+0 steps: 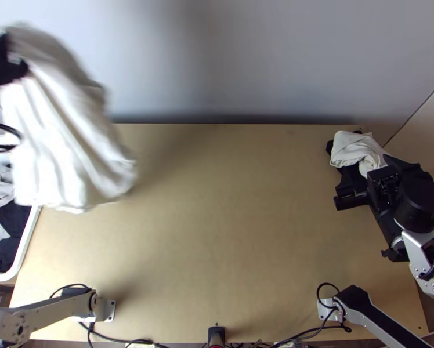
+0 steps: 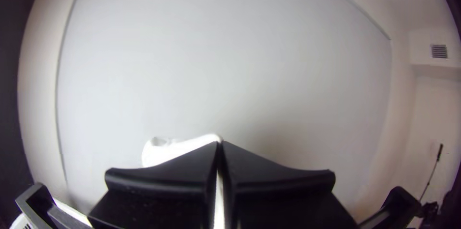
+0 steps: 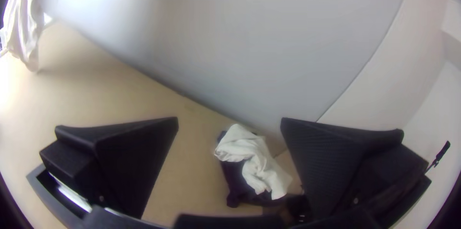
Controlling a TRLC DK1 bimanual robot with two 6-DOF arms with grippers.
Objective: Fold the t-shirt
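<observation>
White t-shirt (image 1: 72,145) hanging at upper left of top view, pinched by fingers of left gripper (image 2: 220,143); fingers of right gripper (image 3: 230,118) spread, at right. Possible fault: bunched landing, from single-point hold and loose hang.

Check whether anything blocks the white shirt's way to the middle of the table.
Nothing visible stands between the white shirt, hanging from the left gripper, and the middle of the table.
</observation>
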